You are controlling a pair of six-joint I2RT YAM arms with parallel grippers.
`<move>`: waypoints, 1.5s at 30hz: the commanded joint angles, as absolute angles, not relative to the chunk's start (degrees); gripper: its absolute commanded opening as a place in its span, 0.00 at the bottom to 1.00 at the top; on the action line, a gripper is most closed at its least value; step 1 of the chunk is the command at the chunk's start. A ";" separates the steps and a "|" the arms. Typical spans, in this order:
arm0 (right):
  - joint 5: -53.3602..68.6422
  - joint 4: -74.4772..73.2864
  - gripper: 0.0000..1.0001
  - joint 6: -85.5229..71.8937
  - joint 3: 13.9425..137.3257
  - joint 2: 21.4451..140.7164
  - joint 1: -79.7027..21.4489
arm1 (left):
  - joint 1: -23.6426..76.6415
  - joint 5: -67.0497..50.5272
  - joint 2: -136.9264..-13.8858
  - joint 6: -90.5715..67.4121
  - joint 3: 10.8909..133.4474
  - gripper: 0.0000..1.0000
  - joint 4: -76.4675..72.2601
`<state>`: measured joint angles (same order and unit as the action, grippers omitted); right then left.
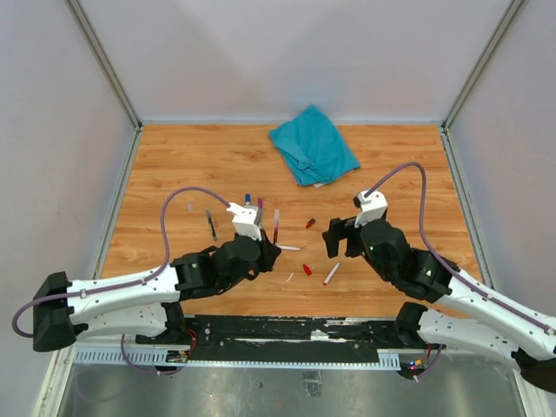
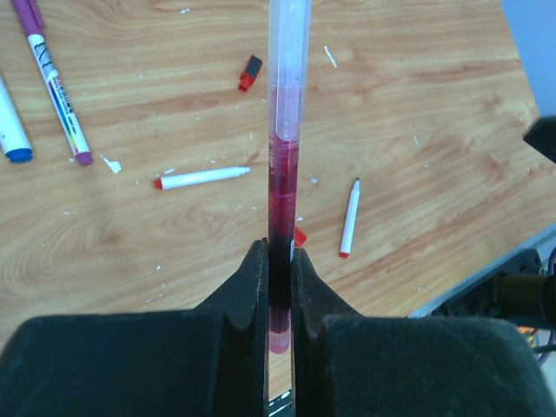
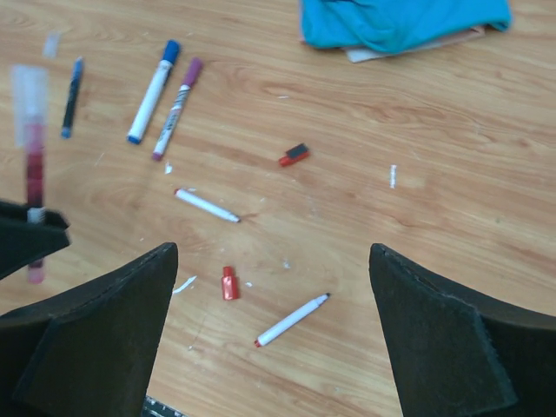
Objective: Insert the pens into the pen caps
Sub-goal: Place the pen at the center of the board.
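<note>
Grip status: left tool (image 2: pixel 280 287) is pinching the red pen (image 2: pixel 282 174) near its lower end. The barrel stands out straight past the fingers (image 2: pixel 252 295), lifted off the bench (image 2: pixel 417 104). Right tool (image 3: pixel 271 261) is spread wide and holds nothing; it hangs over the loose items.

Procedure, as judged from this layout:

1. Select the red cap (image 3: pixel 228 283) lying on the bench below the right tool, near a white scrap (image 3: pixel 184 284). A second cap (image 3: pixel 294 155), red with a dark end, lies farther off toward the teal cloth (image 3: pixel 400 22).
2. Lower the right tool over the red cap with its fingers (image 3: pixel 113 339) set across the short width, leaving the open end free.
3. Hold the left tool steady; the long overhang of the pen will magnify any wobble.
4. Align cap bore and pen tip on 1 axis before pushing. Which end of the held pen carries the tip cannot be told here.

Risk: the cap is small and may skid or tip under 1 finger.
</note>
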<state>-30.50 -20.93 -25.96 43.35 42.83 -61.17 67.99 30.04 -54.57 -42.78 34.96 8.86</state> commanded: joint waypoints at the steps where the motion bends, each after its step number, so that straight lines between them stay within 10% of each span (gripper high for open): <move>1: -19.01 -25.23 0.91 -29.24 43.03 41.38 -50.45 | 67.29 34.38 -58.82 -45.43 39.83 0.00 12.24; 45: -10.49 -28.17 0.93 -38.84 34.36 34.45 -44.74 | 44.12 24.43 -101.28 -39.46 61.24 0.06 15.48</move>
<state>-11.75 -28.69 -37.98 34.96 34.41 -45.54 44.34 24.12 -99.61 -39.42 59.81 17.08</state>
